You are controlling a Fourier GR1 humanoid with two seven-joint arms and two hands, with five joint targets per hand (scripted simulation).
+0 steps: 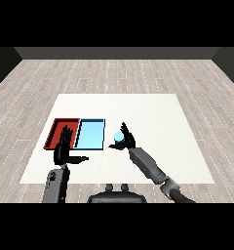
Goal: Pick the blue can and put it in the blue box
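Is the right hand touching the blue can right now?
Touching. In the head view the right hand is curled round the blue can, fingers behind it and thumb under it, just right of the light blue tray.

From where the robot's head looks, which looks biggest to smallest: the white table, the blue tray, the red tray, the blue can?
1. White table.
2. Light blue tray and red tray: alike; the left robot hand covers part of the red one.
3. Blue can, in the right robot hand.

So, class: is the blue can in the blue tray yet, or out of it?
Out. The blue can sits in the right hand, just right of the blue tray, whose floor shows bare.
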